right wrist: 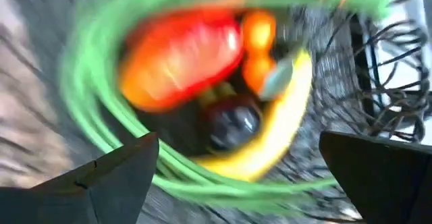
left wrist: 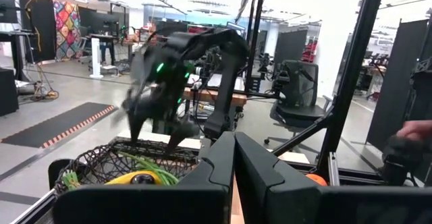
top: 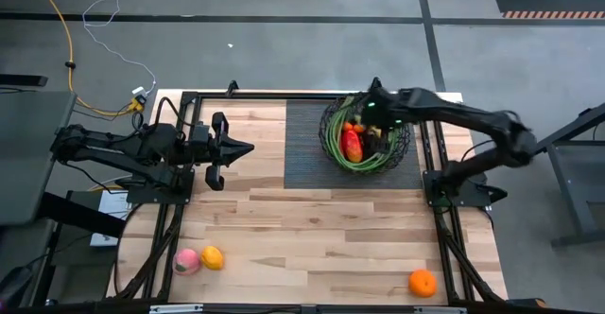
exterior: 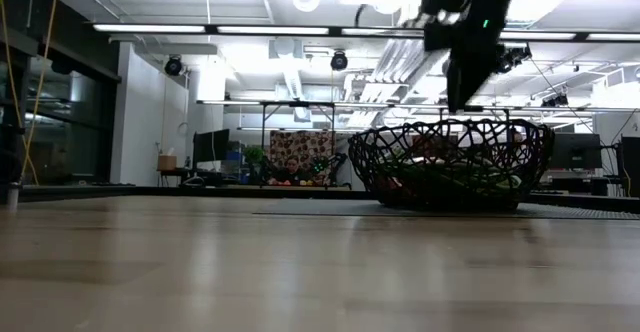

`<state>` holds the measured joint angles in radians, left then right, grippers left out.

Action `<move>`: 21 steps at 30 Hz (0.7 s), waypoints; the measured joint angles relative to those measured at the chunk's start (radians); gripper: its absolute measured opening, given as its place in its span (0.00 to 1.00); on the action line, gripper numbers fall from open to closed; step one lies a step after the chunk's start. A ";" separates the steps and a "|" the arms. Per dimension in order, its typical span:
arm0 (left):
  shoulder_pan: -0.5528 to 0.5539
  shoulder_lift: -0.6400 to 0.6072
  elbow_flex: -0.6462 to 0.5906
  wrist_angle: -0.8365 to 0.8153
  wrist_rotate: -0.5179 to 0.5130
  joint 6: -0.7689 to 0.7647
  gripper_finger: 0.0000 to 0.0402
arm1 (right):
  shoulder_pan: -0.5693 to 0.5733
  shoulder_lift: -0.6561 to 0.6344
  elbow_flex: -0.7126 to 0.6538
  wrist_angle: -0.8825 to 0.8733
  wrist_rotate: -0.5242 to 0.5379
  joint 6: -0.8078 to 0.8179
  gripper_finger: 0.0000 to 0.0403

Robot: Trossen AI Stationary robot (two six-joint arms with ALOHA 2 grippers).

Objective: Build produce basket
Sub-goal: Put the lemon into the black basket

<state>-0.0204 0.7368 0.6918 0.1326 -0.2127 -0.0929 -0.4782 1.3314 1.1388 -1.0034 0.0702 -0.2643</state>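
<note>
From above, the black wire basket (top: 367, 134) sits on the dark mat (top: 307, 144) holding a mango (top: 353, 145) and green stalks (top: 333, 142) — the right pincer (top: 375, 115) hangs over it, wide apart and empty, the left pincer (top: 248, 148) waits pressed together, while a peach (top: 186, 261), a yellow fruit and an orange (top: 423, 282) lie on the desk (top: 312, 229); the right wrist view shows a banana (right wrist: 283, 119) and plum (right wrist: 233, 126) inside too.

The right gripper (top: 375, 115) hangs spread over the basket (top: 331, 139) near the table's (top: 312, 229) far edge, blocking the way in from above; peach (top: 186, 261), a yellow fruit and an orange (top: 213, 257) sit along the near edge, the middle open
</note>
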 joint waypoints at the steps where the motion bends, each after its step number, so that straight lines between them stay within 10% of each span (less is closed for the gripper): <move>1: 0.000 0.000 0.000 0.000 0.000 0.000 0.00 | 0.000 -0.051 -0.020 0.033 -0.040 0.064 0.97; 13: 0.000 0.000 0.000 0.000 0.023 0.000 0.00 | 0.186 -0.497 -0.425 0.800 -0.149 0.739 0.97; 21: 0.000 0.000 0.000 0.000 0.033 -0.008 0.00 | 0.328 -0.484 -0.603 1.418 -0.139 0.629 0.97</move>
<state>-0.0200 0.7364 0.6918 0.1326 -0.1796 -0.1013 -0.1501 0.8474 0.5358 0.4151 -0.0687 0.3644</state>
